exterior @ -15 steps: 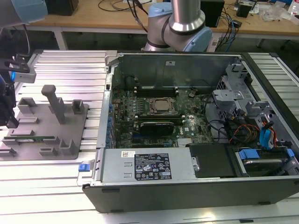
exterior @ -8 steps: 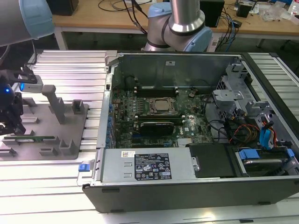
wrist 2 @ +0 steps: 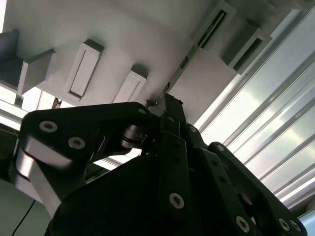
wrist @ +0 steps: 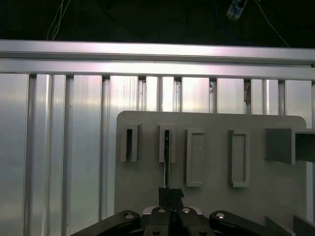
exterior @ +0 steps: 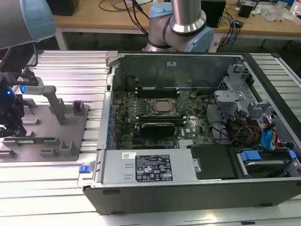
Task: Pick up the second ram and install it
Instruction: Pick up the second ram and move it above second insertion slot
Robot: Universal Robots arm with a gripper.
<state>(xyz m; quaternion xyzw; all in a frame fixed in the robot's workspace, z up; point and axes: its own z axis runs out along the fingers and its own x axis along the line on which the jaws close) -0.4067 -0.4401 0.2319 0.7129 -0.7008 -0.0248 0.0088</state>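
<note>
The second ram [exterior: 40, 140] is a thin green stick standing on edge in the slots of a gray holder plate [exterior: 47, 117] at the exterior view's left. My gripper [exterior: 13, 129] is above the stick's middle. In both wrist views the black fingers [wrist: 166, 192] are pressed together with the second ram [wrist: 167, 147] running straight out from below them into a slotted block. The second ram [wrist 2: 212, 28] still rests in the holder plate [wrist 2: 113, 29], and the gripper [wrist 2: 167, 98] is shut above it.
An open computer case [exterior: 188, 61] lies at centre with its motherboard, CPU socket [exterior: 163, 107] and long black memory slots [exterior: 157, 89]. Gray posts [exterior: 57, 106] rise from the holder plate. Ribbed aluminium table [wrist: 64, 147] surrounds everything. The arm's base [exterior: 181, 28] stands behind the case.
</note>
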